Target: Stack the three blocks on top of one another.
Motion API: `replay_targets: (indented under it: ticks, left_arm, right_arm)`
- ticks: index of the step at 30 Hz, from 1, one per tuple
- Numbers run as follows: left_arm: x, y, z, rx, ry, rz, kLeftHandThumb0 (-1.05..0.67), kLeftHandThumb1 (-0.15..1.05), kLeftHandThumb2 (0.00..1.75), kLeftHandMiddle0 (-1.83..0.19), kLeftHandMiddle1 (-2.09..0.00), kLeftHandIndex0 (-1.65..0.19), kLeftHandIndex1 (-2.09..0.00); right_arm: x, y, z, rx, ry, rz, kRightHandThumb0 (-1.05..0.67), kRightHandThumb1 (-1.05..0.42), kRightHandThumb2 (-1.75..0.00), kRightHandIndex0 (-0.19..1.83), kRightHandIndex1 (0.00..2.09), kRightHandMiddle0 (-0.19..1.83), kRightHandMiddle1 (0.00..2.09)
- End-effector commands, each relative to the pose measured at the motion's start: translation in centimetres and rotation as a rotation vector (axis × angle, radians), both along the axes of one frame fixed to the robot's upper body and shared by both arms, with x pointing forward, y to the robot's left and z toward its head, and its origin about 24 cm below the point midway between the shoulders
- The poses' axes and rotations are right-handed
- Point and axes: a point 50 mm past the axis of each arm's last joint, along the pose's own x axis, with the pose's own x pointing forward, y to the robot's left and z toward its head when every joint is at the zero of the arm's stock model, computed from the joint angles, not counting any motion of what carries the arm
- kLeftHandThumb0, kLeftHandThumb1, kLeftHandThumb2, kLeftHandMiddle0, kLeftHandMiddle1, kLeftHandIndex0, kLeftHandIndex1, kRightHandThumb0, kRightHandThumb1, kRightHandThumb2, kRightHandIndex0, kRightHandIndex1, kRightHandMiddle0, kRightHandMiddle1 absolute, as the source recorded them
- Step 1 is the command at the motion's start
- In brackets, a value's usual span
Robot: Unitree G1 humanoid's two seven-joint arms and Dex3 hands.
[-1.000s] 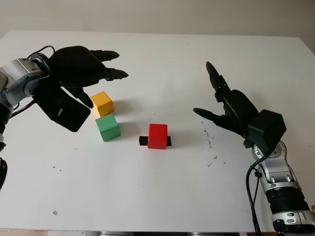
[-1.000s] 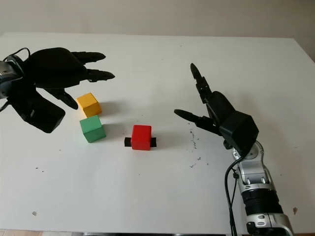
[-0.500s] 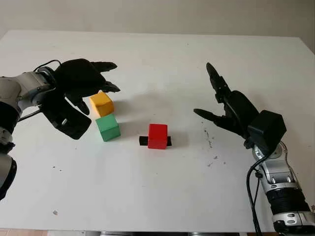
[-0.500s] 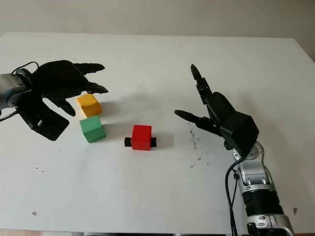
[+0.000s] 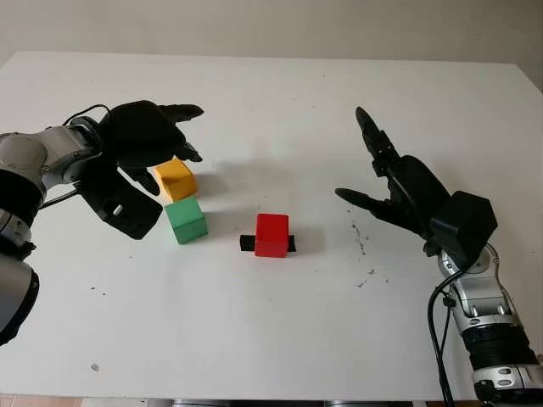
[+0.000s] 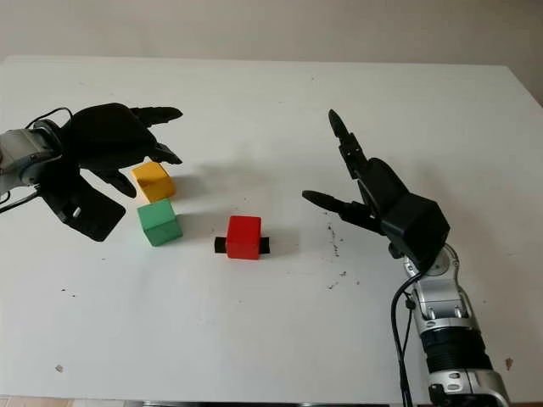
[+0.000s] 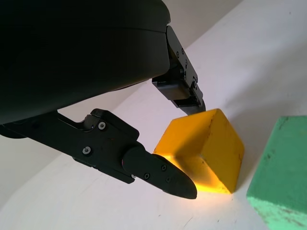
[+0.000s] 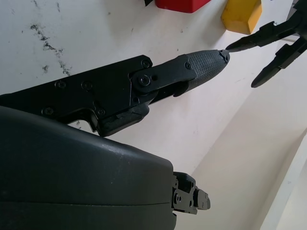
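I had three blocks sitting on the white desk (image 5: 280, 339): the yellow block (image 5: 176, 179) lay right at the fingers (image 7: 163, 172) of my left hand (image 5: 140, 140), the green block (image 5: 186, 220) sat just beside it on the side nearer me, apart from it by a thin gap, and the red block (image 5: 271, 234) stood well off toward the desk's middle, on a small black strip (image 5: 247, 243) that stuck out at both its sides. None was stacked on another. My left hand hung over the yellow block with its fingers curved around it but not closed; from the head camera the palm hid the block's far corner, so I could not tell there whether anything touched. The left wrist camera was clearer: one finger lay low along the block's near face, another stood at its upper far edge, and the green block's corner sat just past the yellow one. My right hand (image 5: 399, 191) was open above the desk, well apart from the red block, with dark scuff marks (image 5: 361, 246) on the desk just beside it. Its wrist camera caught two fingertips (image 8: 206, 62), the red and yellow blocks beyond them, and the left hand's fingertips.
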Motion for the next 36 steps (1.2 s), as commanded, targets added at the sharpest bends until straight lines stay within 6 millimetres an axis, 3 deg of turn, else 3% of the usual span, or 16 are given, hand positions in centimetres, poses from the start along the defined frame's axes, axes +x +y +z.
replay_targets:
  ticks: [1,14,18,21,29,36]
  left_arm:
    - [0.1,-0.2,0.4,-0.026,-0.006,-0.004,-0.50,0.86,0.06,-0.10,-0.07,-0.72,-0.16]
    - [0.1,0.0,0.1,-0.038,0.007,0.006,-0.50,0.88,0.06,-0.13,-0.07,-0.79,-0.25]
    - [0.0,0.0,0.1,-0.031,0.003,0.002,-0.47,0.88,0.05,-0.21,-0.06,-0.70,-0.68]
    - [0.0,0.0,0.1,-0.022,-0.002,-0.001,-0.45,0.88,0.05,-0.25,-0.07,-0.69,-0.77]
    - [0.1,0.0,0.4,-0.032,-0.002,0.004,-0.40,0.89,0.06,-0.30,-0.07,-0.68,-0.78]
    - [0.5,0.3,2.4,-0.070,-0.027,0.079,-0.37,0.93,0.06,-0.27,-0.05,-0.59,-0.81]
  right_arm:
    - [-0.1,-0.4,0.3,-0.012,-0.012,-0.009,-0.75,-1.05,-0.08,-0.19,0.04,-0.10,0.05]
    - [-0.1,-0.4,0.1,-0.002,-0.007,-0.007,-0.74,-1.05,-0.08,-0.19,0.05,-0.09,0.06]
    - [-0.1,-0.5,0.1,-0.022,-0.016,-0.013,-0.75,-1.05,-0.09,-0.18,0.05,-0.09,0.06]
    - [-0.1,-0.4,0.1,-0.006,-0.008,-0.008,-0.75,-1.05,-0.08,-0.19,0.05,-0.09,0.05]
    - [-0.1,-0.4,0.1,-0.014,-0.010,-0.014,-0.76,-1.05,-0.08,-0.18,0.05,-0.09,0.05]
    - [-0.2,-0.3,0.0,-0.017,-0.008,-0.019,-0.76,-1.05,-0.08,-0.17,0.06,-0.09,0.05]
